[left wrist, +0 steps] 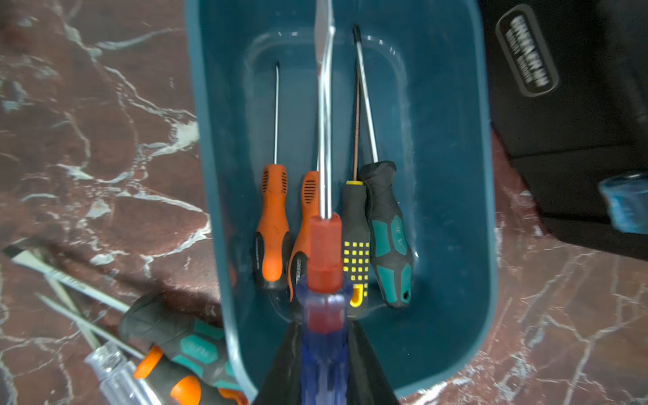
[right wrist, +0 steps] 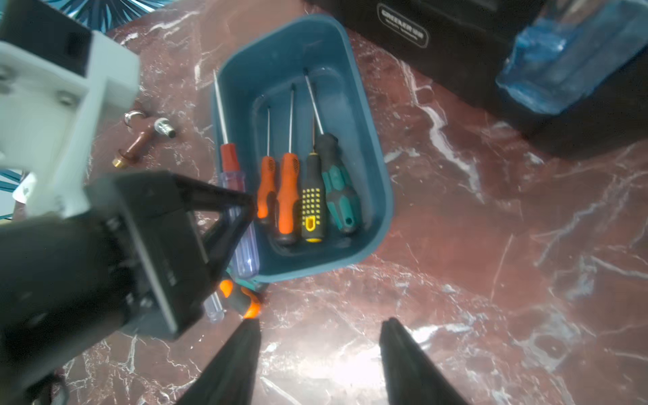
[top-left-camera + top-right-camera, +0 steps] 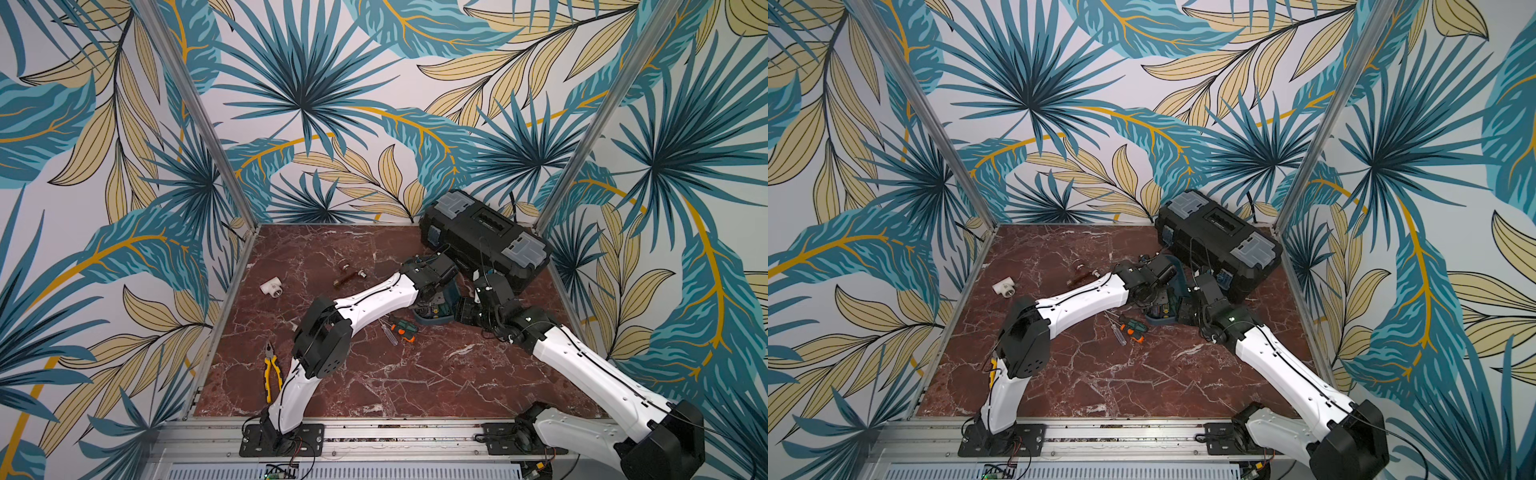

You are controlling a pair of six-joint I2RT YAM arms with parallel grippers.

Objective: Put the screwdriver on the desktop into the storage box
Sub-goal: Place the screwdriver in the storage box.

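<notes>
While the left fingers (image 1: pixel 282 368) are clenched on the screwdriver (image 1: pixel 324 252), the surroundings read as follows.

A black toolbox (image 3: pixel 482 232) sits at the back right corner, just behind the storage box (image 1: pixel 456 175). A few loose screwdrivers (image 3: pixel 401 332) lie crossed on the tabletop (image 3: pixel 415 374) just beside the box's near end. Among them are a clear-handled one (image 1: pixel 115 371) and a teal-and-black one (image 1: pixel 175 333).

Well apart, to the left: white pipe tee (image 3: pixel 271 286), brown fitting (image 3: pixel 347 277), yellow-handled pliers (image 3: pixel 272 370).

The right fingers (image 2: pixel 231 368) are released with nothing between them, over bare tabletop near the box.

Box contents: four screwdrivers side by side, tips pointing one way. Two are orange-handled, one is black with yellow dots, one is teal-and-black.

Held screwdriver: clear blue handle, red collar, bright flat-blade shaft. It is raised above the box, roughly parallel to the four inside and clear of them.
</notes>
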